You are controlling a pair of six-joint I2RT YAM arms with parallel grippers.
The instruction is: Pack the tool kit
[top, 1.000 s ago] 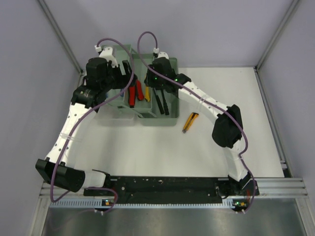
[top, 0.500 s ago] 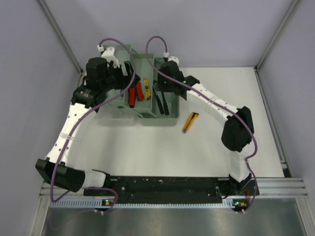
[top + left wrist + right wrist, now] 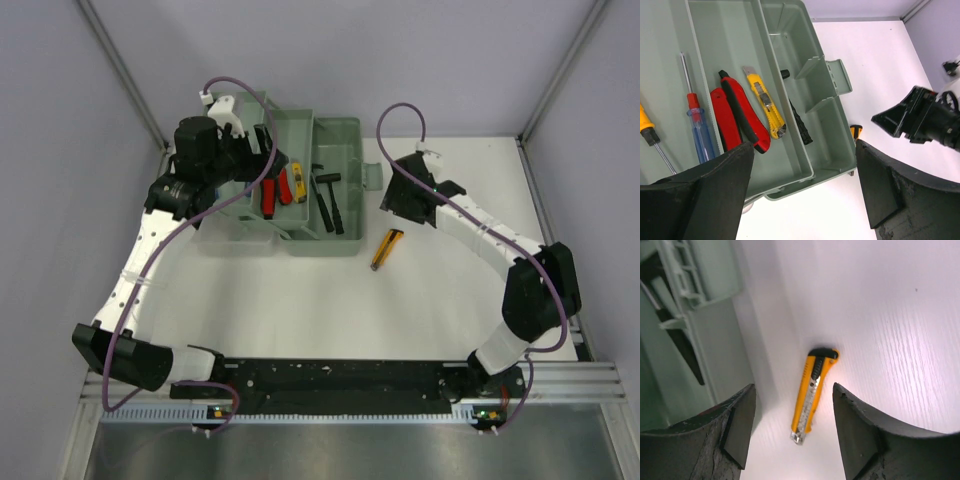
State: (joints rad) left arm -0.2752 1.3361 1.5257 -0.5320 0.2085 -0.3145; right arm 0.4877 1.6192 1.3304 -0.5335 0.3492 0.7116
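Note:
The sage-green toolbox (image 3: 345,133) stands open at the back of the table. Its tray holds red-handled pliers (image 3: 735,117), a yellow utility knife (image 3: 765,102) and two screwdrivers (image 3: 695,125). Black hammers (image 3: 328,200) lie in the right compartment. A second yellow utility knife (image 3: 387,248) lies on the table right of the box. My right gripper (image 3: 794,387) is open and empty above this knife (image 3: 813,392), which shows between the fingers. My left gripper (image 3: 804,145) is open and empty over the box's left part. In the top view the left gripper (image 3: 258,150) is over the tray and the right gripper (image 3: 398,212) is beside the box.
The box's latch tab (image 3: 372,176) sticks out toward the right arm. Grey walls and metal rails bound the white table (image 3: 300,310) on the left, back and right. The arms' black base rail (image 3: 340,378) runs along the near edge.
My right arm has pulled back out of the toolbox and swung right, to above the loose knife. The hammers now show in the right compartment. The left arm has stayed put.

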